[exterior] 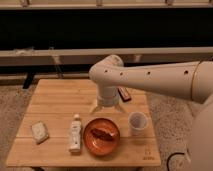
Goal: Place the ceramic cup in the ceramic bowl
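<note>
Your gripper (107,107), jaws apart and empty, hangs behind the bowl (87,138); the cup (138,122) stands beside it, not yet grasped.

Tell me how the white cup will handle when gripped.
The ceramic cup looks rigid, probably brittle if dropped. Its smooth wall may be slippery. Upright on the table, it could roll if tipped. The pincer hangs open above the table, beyond the ceramic bowl.
</note>
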Controlling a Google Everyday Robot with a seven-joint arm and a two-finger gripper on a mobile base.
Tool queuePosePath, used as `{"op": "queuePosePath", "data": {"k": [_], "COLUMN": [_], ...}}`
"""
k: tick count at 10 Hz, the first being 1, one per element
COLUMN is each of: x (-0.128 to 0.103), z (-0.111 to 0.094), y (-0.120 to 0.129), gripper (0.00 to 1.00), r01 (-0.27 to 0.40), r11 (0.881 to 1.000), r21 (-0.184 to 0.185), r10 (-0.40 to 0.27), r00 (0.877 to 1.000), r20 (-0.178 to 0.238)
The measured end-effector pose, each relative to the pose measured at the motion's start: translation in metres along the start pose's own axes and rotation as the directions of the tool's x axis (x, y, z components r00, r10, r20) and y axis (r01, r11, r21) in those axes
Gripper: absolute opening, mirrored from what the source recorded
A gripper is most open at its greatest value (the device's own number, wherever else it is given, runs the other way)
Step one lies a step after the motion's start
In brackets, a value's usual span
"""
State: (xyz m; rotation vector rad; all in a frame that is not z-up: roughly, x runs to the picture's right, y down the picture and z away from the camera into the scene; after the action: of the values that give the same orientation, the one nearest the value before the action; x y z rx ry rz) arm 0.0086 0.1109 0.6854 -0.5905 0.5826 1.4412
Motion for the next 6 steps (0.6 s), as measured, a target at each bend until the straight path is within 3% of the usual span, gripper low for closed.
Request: {"op": "queuePosePath", "data": {"k": [3,6], "x": [0.008,0.008], "z": [0.007,0.010], "y": [-0.020,-0.022], "gripper": [0.91,0.91], "r01": [-0.023,-0.032], "r11": [1.000,0.999], "r21": [-0.001,-0.010], "r10": [0.023,0.032], "r00": [1.000,0.999], "r20": [-0.001,0.002]}}
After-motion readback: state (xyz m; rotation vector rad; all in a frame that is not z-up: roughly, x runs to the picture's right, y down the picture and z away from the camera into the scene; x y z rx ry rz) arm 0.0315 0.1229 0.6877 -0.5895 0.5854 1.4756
